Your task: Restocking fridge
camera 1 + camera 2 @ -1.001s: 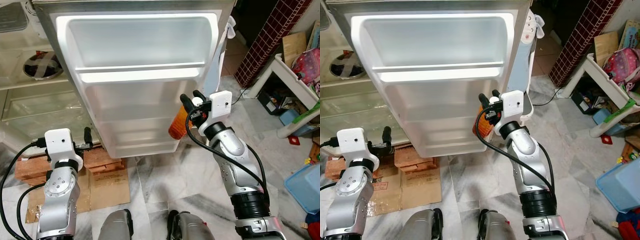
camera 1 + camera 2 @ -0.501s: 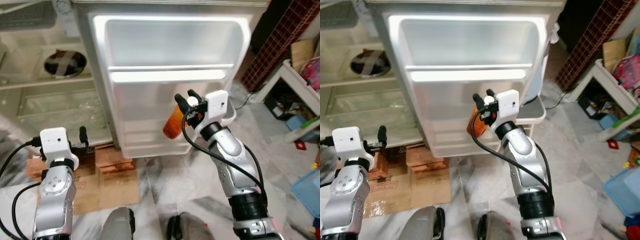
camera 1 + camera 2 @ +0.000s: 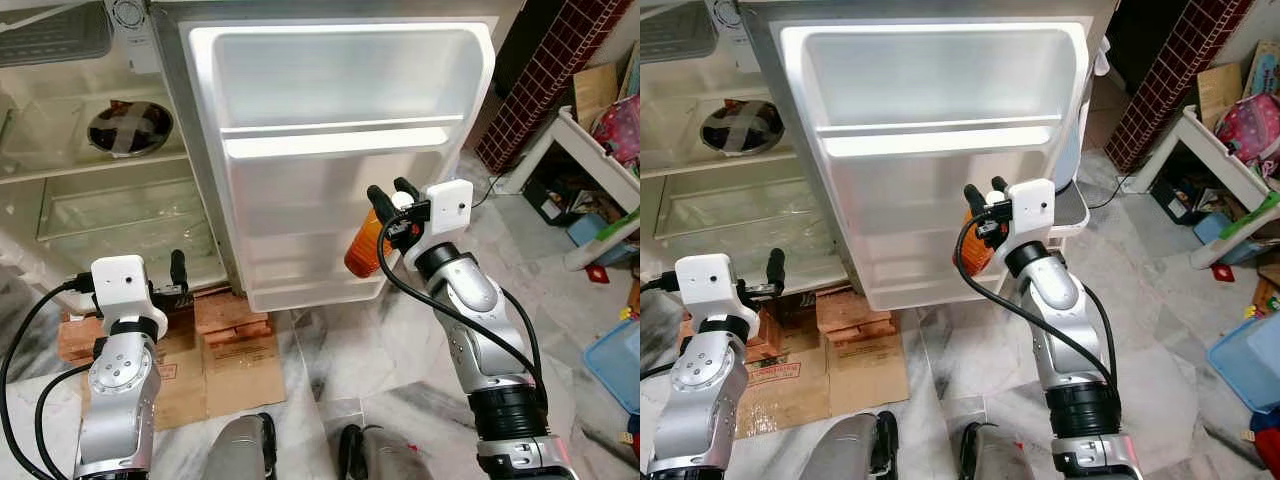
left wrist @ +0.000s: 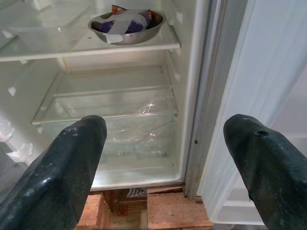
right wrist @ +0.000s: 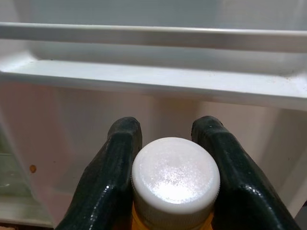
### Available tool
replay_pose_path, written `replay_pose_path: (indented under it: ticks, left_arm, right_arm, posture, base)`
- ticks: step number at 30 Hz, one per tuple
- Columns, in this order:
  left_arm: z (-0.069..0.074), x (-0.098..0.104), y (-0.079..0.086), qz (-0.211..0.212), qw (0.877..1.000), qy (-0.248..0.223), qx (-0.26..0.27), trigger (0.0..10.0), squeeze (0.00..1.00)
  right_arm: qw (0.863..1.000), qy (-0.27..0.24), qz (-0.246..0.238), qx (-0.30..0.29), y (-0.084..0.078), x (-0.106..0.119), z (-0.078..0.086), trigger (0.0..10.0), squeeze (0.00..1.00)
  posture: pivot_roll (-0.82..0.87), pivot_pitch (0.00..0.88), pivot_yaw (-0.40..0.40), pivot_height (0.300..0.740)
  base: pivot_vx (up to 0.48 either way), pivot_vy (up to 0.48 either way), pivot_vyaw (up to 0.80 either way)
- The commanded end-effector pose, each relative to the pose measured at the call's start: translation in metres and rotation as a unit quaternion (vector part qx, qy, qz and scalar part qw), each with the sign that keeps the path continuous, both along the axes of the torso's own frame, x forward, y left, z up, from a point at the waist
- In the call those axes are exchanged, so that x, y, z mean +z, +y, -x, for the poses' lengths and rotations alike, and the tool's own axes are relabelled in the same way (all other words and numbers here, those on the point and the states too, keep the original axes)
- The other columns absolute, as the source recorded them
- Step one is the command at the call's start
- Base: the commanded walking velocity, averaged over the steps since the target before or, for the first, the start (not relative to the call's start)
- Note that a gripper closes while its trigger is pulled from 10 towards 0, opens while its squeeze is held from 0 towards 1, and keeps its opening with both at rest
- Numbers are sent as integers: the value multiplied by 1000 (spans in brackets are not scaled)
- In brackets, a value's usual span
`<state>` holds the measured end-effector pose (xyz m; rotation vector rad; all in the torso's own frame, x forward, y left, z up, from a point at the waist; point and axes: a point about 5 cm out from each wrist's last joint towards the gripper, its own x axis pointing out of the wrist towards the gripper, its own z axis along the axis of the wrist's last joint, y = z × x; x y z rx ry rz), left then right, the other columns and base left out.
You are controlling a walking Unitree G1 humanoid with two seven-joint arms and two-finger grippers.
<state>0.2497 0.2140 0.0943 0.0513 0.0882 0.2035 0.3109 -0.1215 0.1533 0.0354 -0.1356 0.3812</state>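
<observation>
The right gripper point(image 3: 392, 197) is pinching an orange bottle point(image 3: 364, 247) right at the neck, one black finger point(image 5: 108, 179) on each side, just under the white cap point(image 5: 175, 176). The bottle is hanging below the gripper, right in front of the open fridge door point(image 3: 340, 150), around the lower door shelves.

Handling-wise, I'm guessing it's rigid plastic with textured sides, so probably not too slippery. If it's full, the weight is dangling under the grip and it'll want to swing. The neck looks like the smart spot to hold: the cap's edge sits above the fingers and should stop it sliding out.

The door shelf rail point(image 5: 158, 36) is sitting at about 12 o'clock from the cap in the wrist view.

The left gripper point(image 4: 163, 158) is idling with its fingers spread wide, holding nothing, pointed at the fridge interior with the steel bowl point(image 4: 125, 26) on a shelf.
</observation>
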Motion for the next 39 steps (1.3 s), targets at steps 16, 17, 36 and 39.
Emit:
replay_pose_path:
  ticks: [16,17,36,39]
  left_arm:
    - [-1,-1,-3,-5,1000,-3,-4,10000,0]
    - [-1,-2,-2,-6,1000,-3,-4,10000,0]
    - [-2,0,6,-18,1000,-13,9,10000,0]
    - [-2,0,6,-19,1000,-13,11,10000,0]
  right_arm:
    - [1000,-24,-6,1,0,10,0,10000,0]
    - [1000,-24,-7,3,1,10,1,10000,0]
    - [1000,-24,-6,6,1,9,1,10000,0]
    - [1000,-28,-6,7,2,12,0,10000,0]
  posture:
    - [69,165,-43,621]
    - [69,165,-43,611]
    - [70,172,-55,606]
    - [69,175,-52,606]
  base:
    - [0,0,0]
    - [0,0,0]
    - [27,0,0]
    - [309,0,0]
